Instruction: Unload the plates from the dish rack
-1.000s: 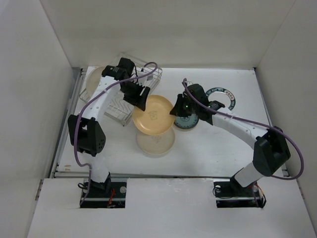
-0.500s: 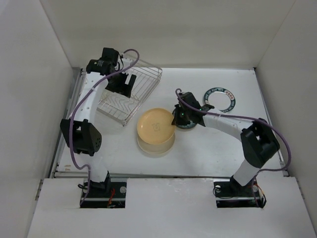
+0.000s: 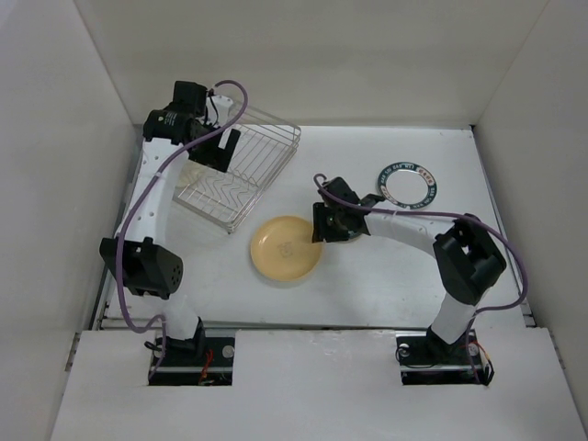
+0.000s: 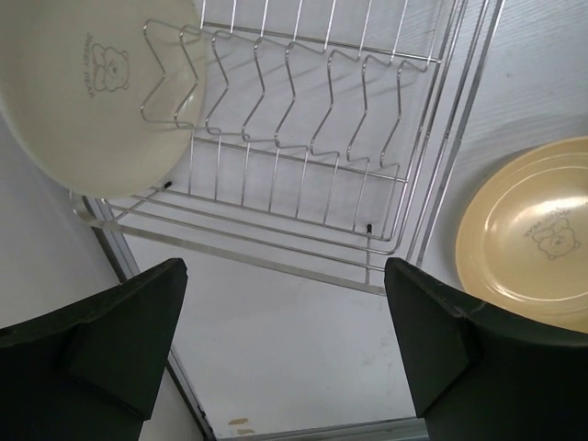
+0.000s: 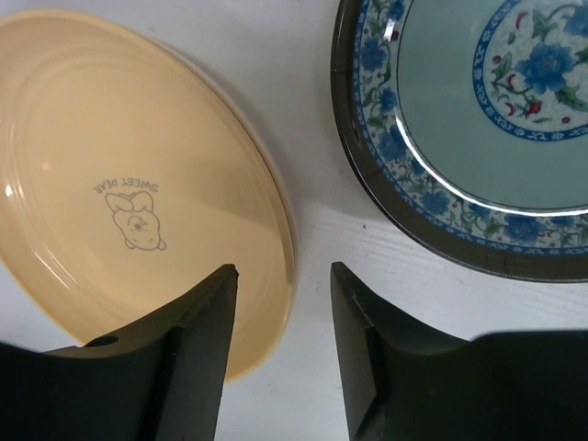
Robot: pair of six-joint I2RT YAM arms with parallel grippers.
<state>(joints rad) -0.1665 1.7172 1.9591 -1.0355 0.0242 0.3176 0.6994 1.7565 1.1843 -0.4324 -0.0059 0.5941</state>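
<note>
1. One cream plate (image 4: 83, 92) is left in the rack (image 3: 248, 175). It leans at one end, with the zigzag wires crossing in front of its lower edge. The other slots I can see are bare.
2. My left gripper (image 4: 285, 358) hangs over the rack's near rim with its jaws spread wide and nothing in them. The plate lies off to one side of the gap, not between the fingers.
3. To do this step well, I should shift sideways until the plate's upper rim sits between the fingers. Then I should come down onto bare rim — clear of the wires — and close only once the edge is deep in the jaws.
4. I judge a straight lift along the slot safest, since a sideways pull could snag the zigzag and drag the rack.
5. The tan plate (image 3: 287, 250) lies on top of another cream plate on the table (image 3: 386, 276), clear of the rack.
6. My right gripper (image 5: 283, 349) is parted at that plate's rim, gripping nothing, with the teal plate (image 5: 478, 110) just beside it — best lifted clear before I carry the cream plate over.
</note>
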